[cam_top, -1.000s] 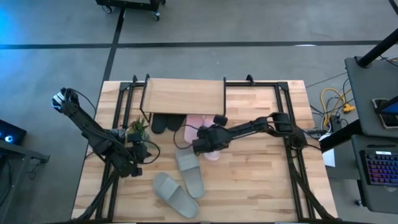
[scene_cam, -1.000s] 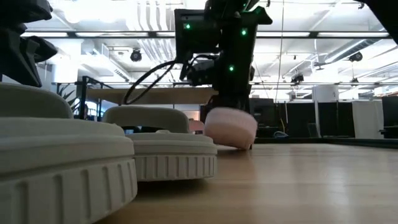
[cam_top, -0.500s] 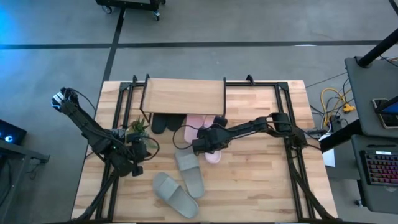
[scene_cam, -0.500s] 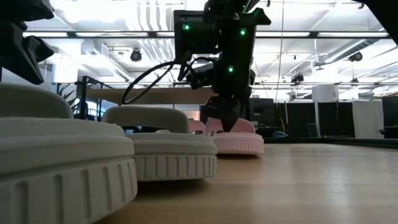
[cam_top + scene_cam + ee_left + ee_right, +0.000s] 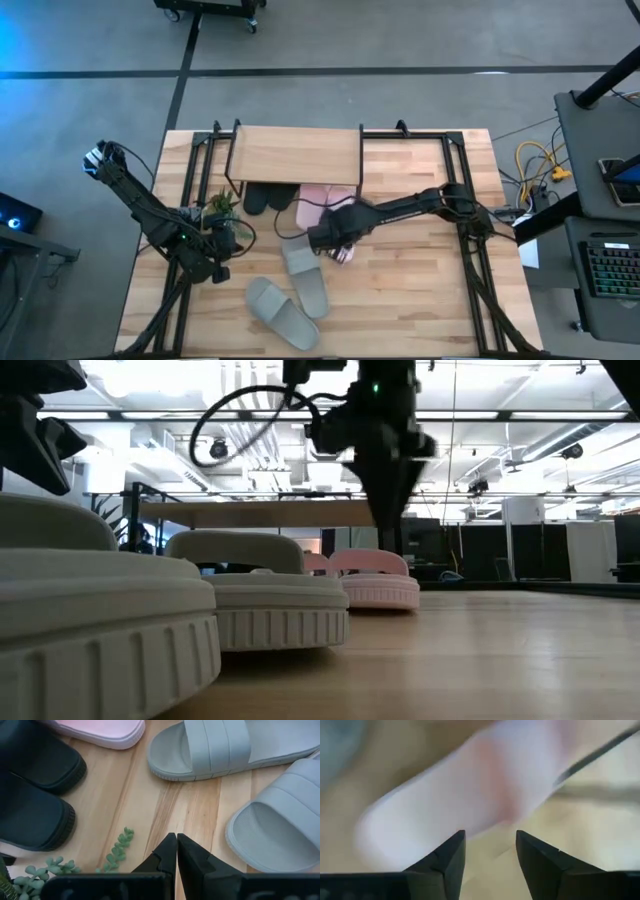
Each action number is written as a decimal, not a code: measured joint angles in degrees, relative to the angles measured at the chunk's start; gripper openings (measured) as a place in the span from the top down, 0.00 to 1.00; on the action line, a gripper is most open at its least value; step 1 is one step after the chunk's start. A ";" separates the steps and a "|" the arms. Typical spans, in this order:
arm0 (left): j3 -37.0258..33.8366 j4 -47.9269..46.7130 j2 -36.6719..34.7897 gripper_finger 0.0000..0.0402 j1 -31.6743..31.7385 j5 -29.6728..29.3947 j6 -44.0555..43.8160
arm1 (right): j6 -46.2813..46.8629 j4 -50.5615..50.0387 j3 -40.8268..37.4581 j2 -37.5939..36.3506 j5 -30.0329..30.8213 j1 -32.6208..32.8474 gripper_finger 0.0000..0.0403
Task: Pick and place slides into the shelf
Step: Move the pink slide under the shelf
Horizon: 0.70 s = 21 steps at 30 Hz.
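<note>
Overhead, table-level (facing room), two wrist close-ups.

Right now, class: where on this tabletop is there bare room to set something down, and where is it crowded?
Bare: the wood right of the right gripper, and the near-right corner of the tabletop. Crowded: before the shelf, where black slides, pink slide, grey-green slides and plant cluster.

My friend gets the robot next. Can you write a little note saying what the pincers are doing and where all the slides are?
Right pincer: open, empty, just above the pale pink rubber slide lying in front of the low wooden-topped shelf.
Left pincer: shut, empty, waiting near the small green plant.
Done: two black slides and another pink slide sit under the shelf.
Left: the pink slide in front still sticks out; two grey-green slides lie out on the table.
</note>
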 joint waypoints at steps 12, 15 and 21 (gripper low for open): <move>0.00 0.00 -0.04 1.00 0.00 0.22 0.01 | 34.61 12.37 -7.09 0.15 -20.02 6.48 0.79; 0.00 -0.02 0.04 1.00 0.00 0.18 0.14 | 37.82 15.46 -8.04 0.15 -16.86 6.68 0.81; -0.13 -0.28 0.02 1.00 0.00 0.15 0.49 | 37.85 21.95 -10.85 1.50 -15.55 4.62 0.82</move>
